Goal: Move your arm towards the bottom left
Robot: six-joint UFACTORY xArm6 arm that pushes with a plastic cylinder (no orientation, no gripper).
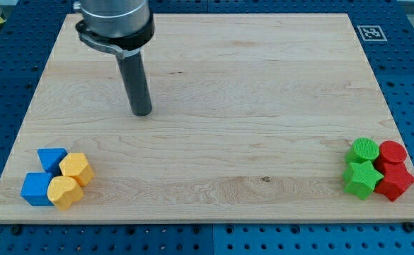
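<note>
My tip (142, 112) stands on the wooden board in the upper left part of the view, under the dark rod. It touches no block. At the view's bottom left lies a cluster: a blue triangular block (51, 159), a blue cube (35, 189), a yellow hexagonal block (77, 168) and a yellow heart-shaped block (64, 192). The tip is well above and to the right of this cluster.
At the view's bottom right lies a second cluster: a green cylinder (365, 149), a green star (361, 178), a red cylinder (393, 151) and a red star (395, 180). A fiducial tag (370, 32) marks the board's top right corner.
</note>
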